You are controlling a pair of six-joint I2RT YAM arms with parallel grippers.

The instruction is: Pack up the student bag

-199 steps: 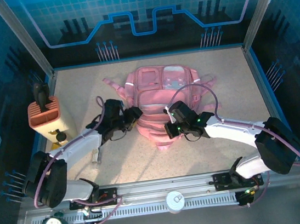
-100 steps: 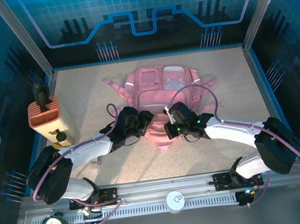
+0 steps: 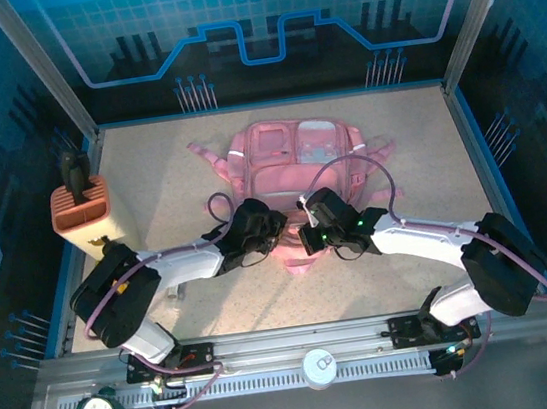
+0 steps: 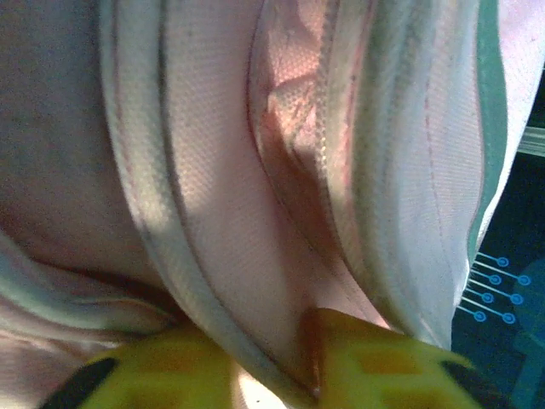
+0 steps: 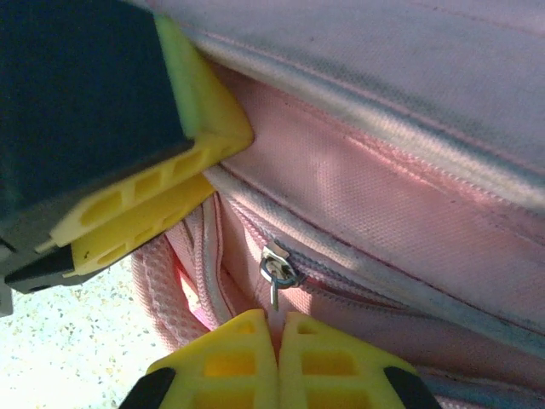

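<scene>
Two grippers work the student bag (image 3: 292, 157), flat at centre of table (image 3: 148, 171): left gripper (image 3: 272, 227) pinches its fabric, likely bracing it; right gripper (image 3: 303, 240) clenched on zip pull (image 5: 277, 271), presumably to open a pocket.

1. The soft pink bag (image 3: 284, 168) lies flat on the counter (image 3: 217, 313), centre of the top view.
2. Clear panels sit at its upper end, and thin straps splay left and right.
3. A small metal zip pull (image 5: 274, 271) hangs from its zip.
</scene>
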